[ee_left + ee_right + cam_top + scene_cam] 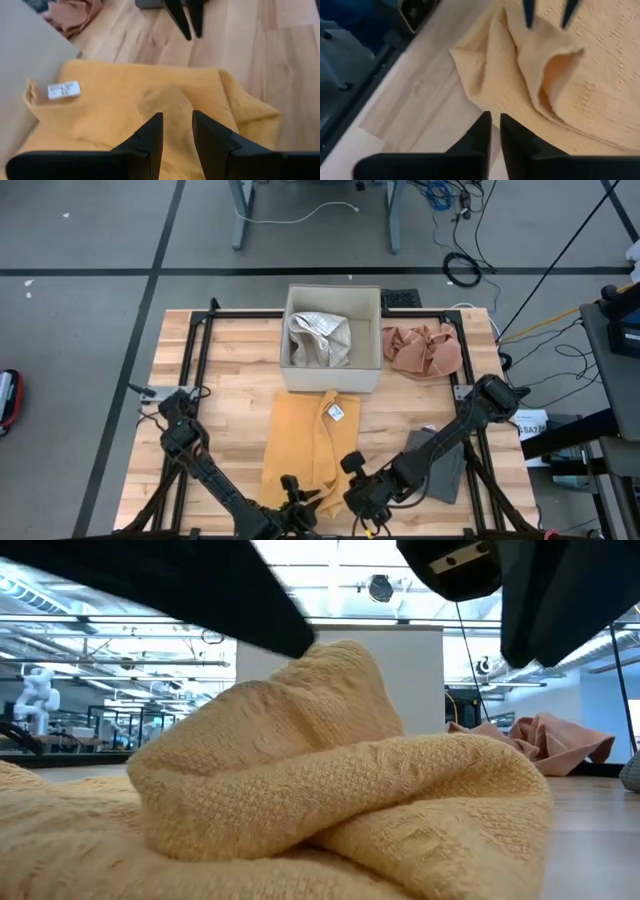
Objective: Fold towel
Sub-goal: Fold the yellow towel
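Yellow towel [305,442] lies rumpled at lower centre of the wooden table [230,360], below the beige box [332,376].

Left gripper [176,131]: fingers a narrow gap apart over a raised towel fold; cannot tell if they pinch it.

Right gripper [495,131]: fingers nearly together, nothing between them, above bare wood just beside the towel's corner.
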Tool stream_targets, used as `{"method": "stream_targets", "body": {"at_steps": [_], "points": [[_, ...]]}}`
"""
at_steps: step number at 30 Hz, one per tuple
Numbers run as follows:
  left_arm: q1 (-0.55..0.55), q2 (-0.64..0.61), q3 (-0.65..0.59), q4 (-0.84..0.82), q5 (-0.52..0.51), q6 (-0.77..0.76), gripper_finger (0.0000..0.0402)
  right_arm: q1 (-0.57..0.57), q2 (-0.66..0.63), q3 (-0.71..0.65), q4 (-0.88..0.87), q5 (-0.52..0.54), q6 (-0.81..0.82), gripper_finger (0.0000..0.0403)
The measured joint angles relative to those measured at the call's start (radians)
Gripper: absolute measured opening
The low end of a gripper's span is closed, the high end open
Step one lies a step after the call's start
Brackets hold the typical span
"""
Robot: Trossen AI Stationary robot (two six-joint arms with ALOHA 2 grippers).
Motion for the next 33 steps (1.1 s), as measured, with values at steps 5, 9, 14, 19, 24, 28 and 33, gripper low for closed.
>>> {"method": "stream_targets", "body": {"at_steps": [5, 9, 14, 19, 24, 28, 33], "points": [[0.036, 0.000, 0.032, -0.013, 0.060, 0.103, 0.0110, 0.011, 0.000, 0.000, 0.038, 0.020, 0.009, 0.0076], [0.078, 0.000, 0.057, -0.022, 0.179, 0.171, 0.0110, 0.014, 0.000, 0.000, 0.037, 0.029, 0.025, 0.0128], [0.106, 0.000, 0.092, -0.023, 0.196, 0.285, 0.0110, 0.014, 0.000, -0.002, 0.037, 0.028, 0.057, 0.0167], [0.127, 0.000, 0.137, -0.042, 0.233, 0.379, 0.0110, 0.027, 0.001, -0.020, 0.004, 0.027, 0.104, 0.0175], [0.161, 0.000, 0.180, -0.114, 0.366, 0.418, 0.0110, 0.064, 0.001, -0.026, -0.048, 0.028, 0.146, 0.0170], [0.204, 0.000, 0.188, -0.160, 0.535, 0.445, 0.0110, 0.089, 0.001, -0.026, -0.049, 0.028, 0.167, 0.0170], [0.246, 0.000, 0.190, -0.170, 0.675, 0.472, 0.0110, 0.104, 0.001, -0.026, -0.049, 0.052, 0.192, 0.0170]]}}
